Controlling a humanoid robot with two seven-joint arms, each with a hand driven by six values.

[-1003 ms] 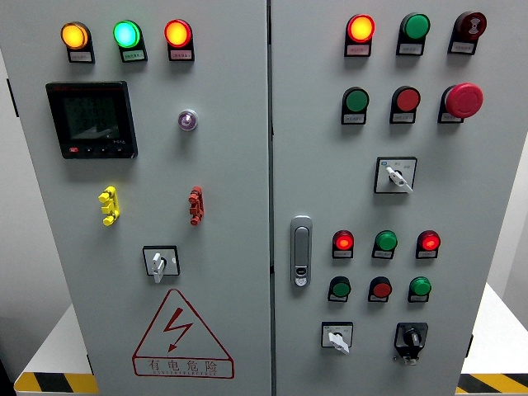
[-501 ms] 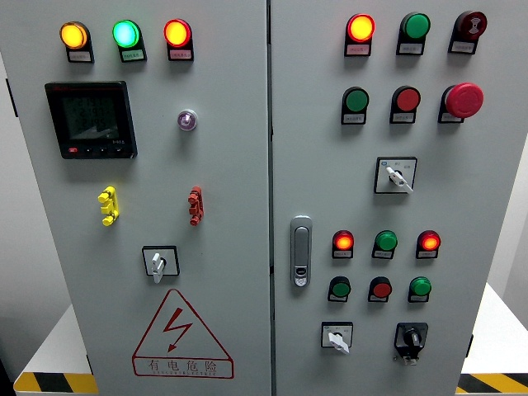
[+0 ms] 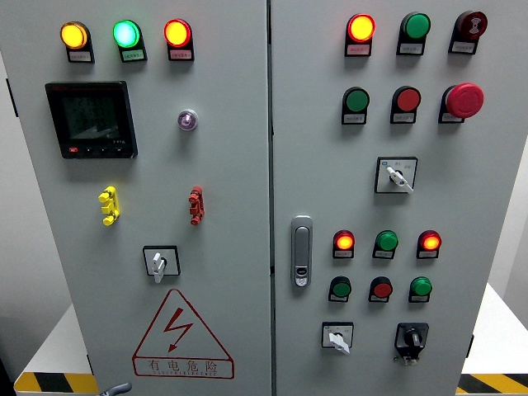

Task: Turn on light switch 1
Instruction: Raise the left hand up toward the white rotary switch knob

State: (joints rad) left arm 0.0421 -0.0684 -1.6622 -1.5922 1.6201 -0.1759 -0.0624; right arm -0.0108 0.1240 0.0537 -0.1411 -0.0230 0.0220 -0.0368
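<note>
**Grey control cabinet, hand tip at lower edge**

Head view: a grey two-door metal cabinet (image 3: 231,165) fills the frame. Which control is light switch 1 cannot be told. Left door: lit amber, green and red lamps, black display (image 3: 91,120), red lightning warning triangle (image 3: 181,334). A grey robot hand (image 3: 115,388) peeks bottom left; finger state unclear.

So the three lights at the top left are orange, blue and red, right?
Not quite. In the head view the middle light glows green, not blue. The orange light on its left and the red light on its right are as you said.
</note>
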